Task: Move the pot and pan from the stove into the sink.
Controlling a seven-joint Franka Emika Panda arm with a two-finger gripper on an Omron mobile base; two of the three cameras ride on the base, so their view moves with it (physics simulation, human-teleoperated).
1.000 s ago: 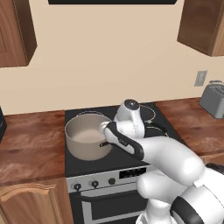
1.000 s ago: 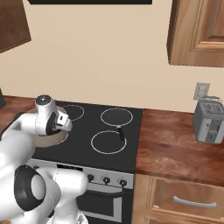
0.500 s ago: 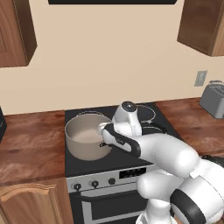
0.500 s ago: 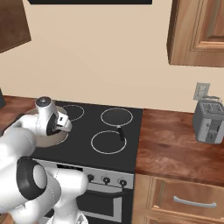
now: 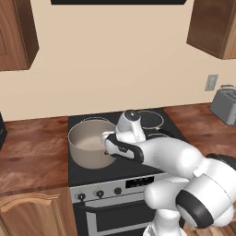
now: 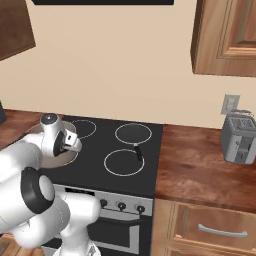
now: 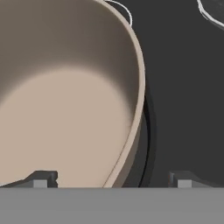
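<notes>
The grey-beige pot [image 5: 88,148] [image 7: 65,109] stands on the front-left burner of the stove [image 5: 92,174] [image 6: 100,142]. My gripper [image 5: 109,141] [image 7: 111,179] hangs open right at the pot's right-hand rim. In the hand view one fingertip [image 7: 41,178] is over the pale inside and the other over the black glass [image 7: 183,87], so the rim runs between them. A dark pan [image 5: 150,120] [image 6: 133,134] rests on the back-right burner, its handle [image 6: 138,151] pointing to the front. The sink is out of view.
A silver toaster [image 5: 224,106] [image 6: 239,139] stands on the wooden counter [image 6: 200,170] right of the stove. More counter [image 5: 32,152] lies to the left. Wooden cabinets [image 5: 212,27] hang above on both sides.
The hand has eased a little down and left, closer to the pot's rim. Its jaws stay wide open. Pot and pan have not moved.
</notes>
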